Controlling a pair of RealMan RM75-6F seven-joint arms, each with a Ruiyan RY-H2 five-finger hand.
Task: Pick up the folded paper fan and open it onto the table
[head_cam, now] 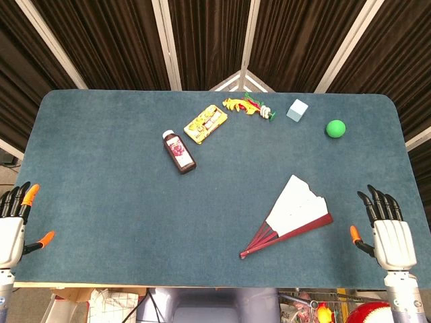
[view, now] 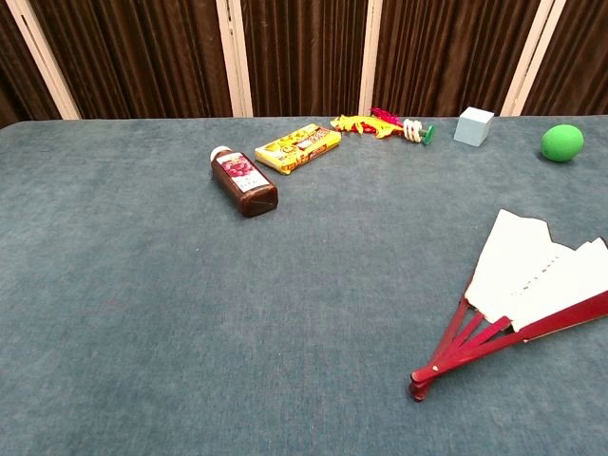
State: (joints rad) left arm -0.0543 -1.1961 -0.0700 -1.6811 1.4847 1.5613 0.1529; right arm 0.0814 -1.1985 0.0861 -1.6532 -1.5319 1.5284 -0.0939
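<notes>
The paper fan [head_cam: 291, 214] lies partly spread on the blue table [head_cam: 101, 168], white leaf pointing up and right, red ribs meeting at a pivot toward the near edge. In the chest view the fan [view: 527, 294] sits at the right, running off the frame. My right hand [head_cam: 389, 232] hovers at the table's near right corner, fingers apart, holding nothing, well right of the fan. My left hand [head_cam: 15, 222] is at the near left edge, fingers apart and empty. Neither hand shows in the chest view.
A dark bottle [head_cam: 179, 151] lies on its side at centre-left. Behind it are a yellow packet [head_cam: 205, 124], a yellow-red toy [head_cam: 248, 107], a pale cube [head_cam: 297, 110] and a green ball [head_cam: 335, 128].
</notes>
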